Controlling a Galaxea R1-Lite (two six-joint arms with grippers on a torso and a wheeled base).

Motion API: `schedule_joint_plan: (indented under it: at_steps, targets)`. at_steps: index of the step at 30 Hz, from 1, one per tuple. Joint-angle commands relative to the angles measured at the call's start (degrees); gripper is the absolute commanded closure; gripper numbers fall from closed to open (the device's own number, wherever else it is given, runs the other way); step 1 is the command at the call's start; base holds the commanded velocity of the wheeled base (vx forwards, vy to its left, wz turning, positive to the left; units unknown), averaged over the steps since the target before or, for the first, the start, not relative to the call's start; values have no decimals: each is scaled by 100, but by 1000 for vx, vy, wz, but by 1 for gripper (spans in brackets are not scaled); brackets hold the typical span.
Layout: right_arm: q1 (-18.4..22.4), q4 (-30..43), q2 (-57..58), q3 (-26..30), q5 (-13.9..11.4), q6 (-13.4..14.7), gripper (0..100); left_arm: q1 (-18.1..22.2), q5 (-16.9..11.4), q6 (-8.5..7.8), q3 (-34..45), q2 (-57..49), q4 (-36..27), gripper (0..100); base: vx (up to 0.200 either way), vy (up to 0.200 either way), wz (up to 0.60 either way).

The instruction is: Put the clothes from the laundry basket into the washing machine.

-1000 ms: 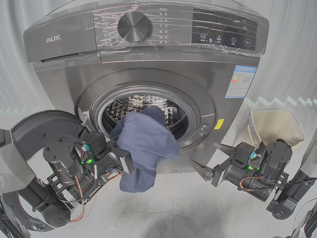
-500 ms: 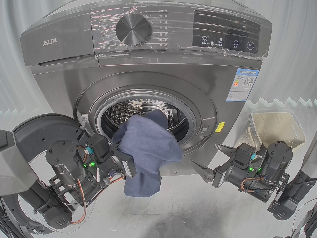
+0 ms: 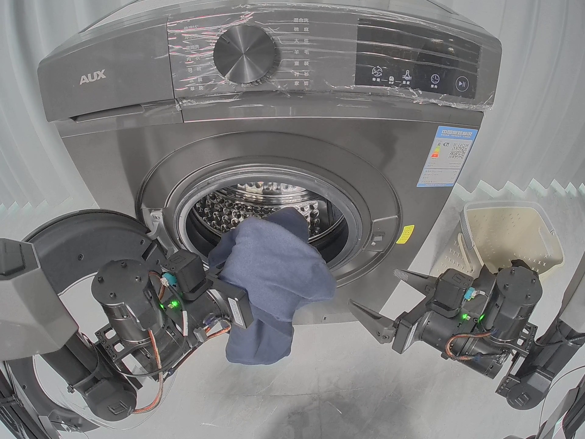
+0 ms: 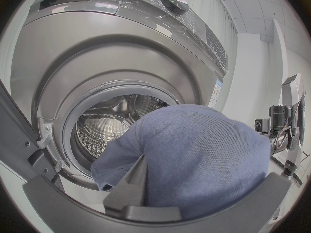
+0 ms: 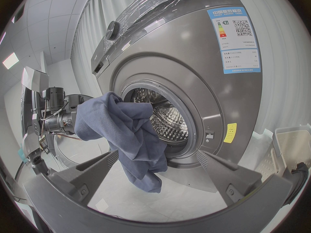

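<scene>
The washing machine stands with its round door swung wide open toward 8 o'clock of the porthole, and the steel drum shows behind the opening. A blue knit garment hangs across the porthole's lower lip at about 6 o'clock. Its upper fold reaches just inside the rim, and its lower end dangles in front of the machine above the floor. The left gripper sits at 7 o'clock of the opening, closed on the garment. The cloth drapes over most of the claw, so only one dark finger shows in the left wrist view. The right gripper hovers at 4 o'clock of the porthole, its two fingers spread wide with nothing between them and well apart from the cloth. The cream laundry basket stands on the floor beside the machine, at 4 o'clock.
</scene>
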State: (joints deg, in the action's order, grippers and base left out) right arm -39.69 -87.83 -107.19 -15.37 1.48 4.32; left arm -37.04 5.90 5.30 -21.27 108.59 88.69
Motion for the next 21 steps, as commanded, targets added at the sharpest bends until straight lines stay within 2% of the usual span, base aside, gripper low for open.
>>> schedule_joint_plan:
  at_steps: [1, 8, 11, 13, 15, 16, 17, 19, 21]
  targets:
    - [-12, -6, -3, 17, 2, -1, 0, 38, -1, 15, -26, 48, 0, 100, 200, 0, 0]
    - [-74, -6, 5, 26, 2, 8, 0, -14, 52, 50, 115, 232, 8, 100, 0, 0, 0]
    - [-249, -6, 93, 61, 19, 25, 0, 3, 403, 59, 71, 549, 8, 100, 0, 0, 0]
    - [-285, -6, 128, 122, 19, 25, 0, -14, 553, 146, -61, 619, 8, 100, 0, 0, 0]
    - [-285, -6, 137, 140, 11, 25, 0, -41, 430, 340, -17, 654, 8, 100, 0, 0, 0]
    - [-285, -6, 137, 131, 11, 25, 0, -41, 412, 349, -8, 654, 8, 100, 0, 0, 0]
    - [-276, -6, 146, 131, 11, 25, 0, -120, 96, 384, 35, 663, 8, 100, 0, 0, 0]
    - [-276, -6, 146, 131, 11, 25, 0, -181, -291, 437, -17, 760, 8, 100, 0, 0, 0]
    - [-285, -6, 137, 131, 11, 25, 0, -146, -485, 437, -96, 971, 8, 100, 0, 0, 0]
